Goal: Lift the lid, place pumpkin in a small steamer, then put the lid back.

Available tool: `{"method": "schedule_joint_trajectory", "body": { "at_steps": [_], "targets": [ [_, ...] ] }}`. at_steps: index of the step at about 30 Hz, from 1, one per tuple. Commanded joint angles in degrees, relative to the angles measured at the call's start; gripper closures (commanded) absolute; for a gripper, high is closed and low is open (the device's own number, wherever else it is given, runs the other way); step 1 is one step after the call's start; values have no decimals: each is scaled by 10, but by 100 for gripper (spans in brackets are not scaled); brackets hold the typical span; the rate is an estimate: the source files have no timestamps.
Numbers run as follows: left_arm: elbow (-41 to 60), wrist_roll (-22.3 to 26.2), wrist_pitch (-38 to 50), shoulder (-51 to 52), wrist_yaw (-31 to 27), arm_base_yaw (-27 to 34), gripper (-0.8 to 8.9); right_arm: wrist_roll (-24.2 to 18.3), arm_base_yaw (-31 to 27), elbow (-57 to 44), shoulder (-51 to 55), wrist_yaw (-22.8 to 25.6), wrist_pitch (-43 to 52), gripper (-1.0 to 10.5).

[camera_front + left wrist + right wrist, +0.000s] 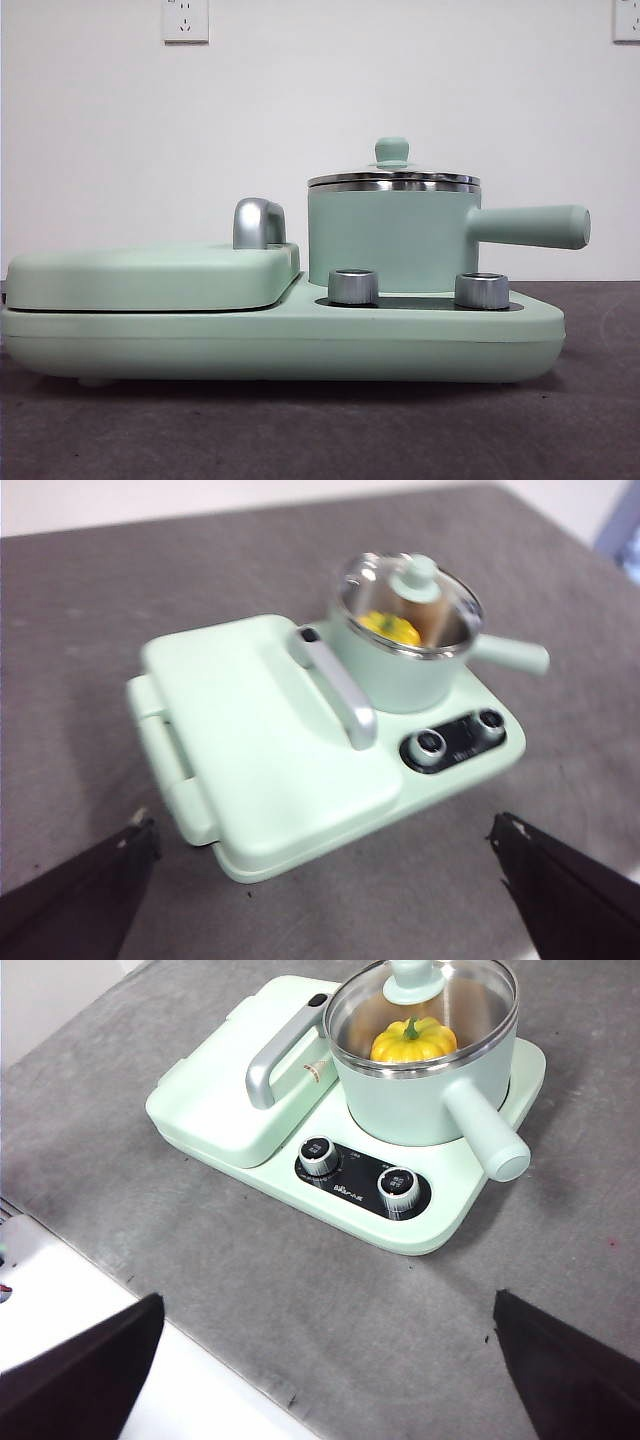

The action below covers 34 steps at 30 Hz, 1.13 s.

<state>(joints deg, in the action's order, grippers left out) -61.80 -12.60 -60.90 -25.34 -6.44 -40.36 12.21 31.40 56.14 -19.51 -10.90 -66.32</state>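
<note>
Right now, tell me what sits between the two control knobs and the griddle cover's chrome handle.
Only bare mint-green base: nothing stands between the control knobs and the chrome handle, as the right wrist view shows. The small steamer stands to one side of that stretch.

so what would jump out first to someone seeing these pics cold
The mint-green cooker base fills the middle of the grey table. The small steamer stands on its knob side, long handle pointing away from the flat griddle cover. Next comes the yellow pumpkin inside the steamer, seen through the glass lid, which is seated on the rim. Both grippers hang back, open, holding nothing.
</note>
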Motion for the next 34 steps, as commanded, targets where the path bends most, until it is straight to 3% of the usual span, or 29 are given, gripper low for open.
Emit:
{"method": "schedule_joint_trajectory", "body": {
  "at_steps": [1,5,6,7,8,9,26,30,34],
  "targets": [
    [39,-25,6,56,-11,-4,292,-9,3,5,-2,2,8,433],
    [73,-38,2,98,-11,-4,317,-9,3,5,-2,4,8,443],
    [75,-46,-1,99,-11,-4,403,-9,3,5,-2,3,7,518],
    [75,-50,-5,99,-11,-4,542,-9,3,5,-2,1,5,695],
    [75,-50,-12,98,-11,-4,818,-10,4,5,-2,-6,4,967],
    [75,-50,-14,97,-11,-5,777,-16,4,5,-2,-12,3,912],
    [75,-50,36,97,-11,-5,807,-17,3,5,-2,-11,4,931],
    [77,-50,35,101,-9,16,807,-17,3,5,-2,-11,4,931],
    [96,-45,41,102,-9,78,807,-17,3,5,-2,-11,4,931]
  ]
}}
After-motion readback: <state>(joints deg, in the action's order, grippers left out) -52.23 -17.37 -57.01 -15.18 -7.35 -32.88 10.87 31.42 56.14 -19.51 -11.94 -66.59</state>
